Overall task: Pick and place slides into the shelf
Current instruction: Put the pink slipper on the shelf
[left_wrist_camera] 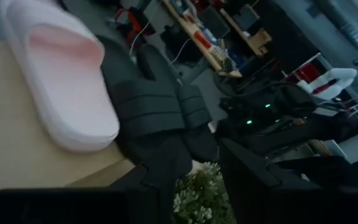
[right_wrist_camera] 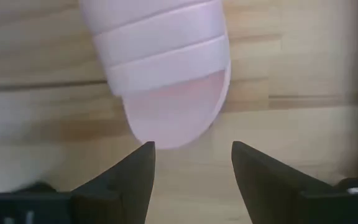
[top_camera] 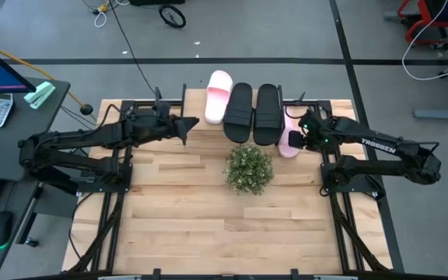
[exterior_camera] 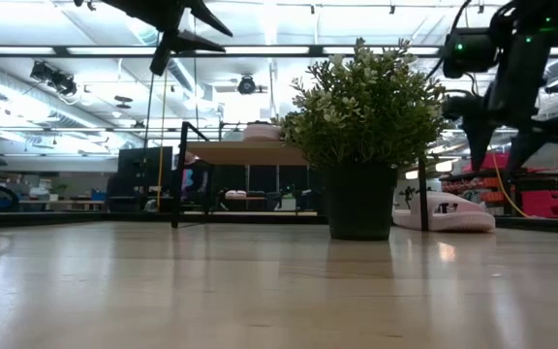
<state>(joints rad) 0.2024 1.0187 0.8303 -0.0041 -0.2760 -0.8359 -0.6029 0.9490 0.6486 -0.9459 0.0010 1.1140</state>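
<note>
The right pincer hovers partly open over the last pink slide, which lies on the counter at the far right, just beside the shelf and not yet on it. Three slides already sit on the shelf's board: a pink one to the left, and the two black ones side by side. That slide looks like light, springy foam, so it should lift easily; the broad strap is the likely place to pinch, though its smooth skin could slip. The left pincer waits raised at the far left, holding nothing, and its fingers are partly spread. The potted plant stands in the middle, near the shelf front, something to steer around.
</note>
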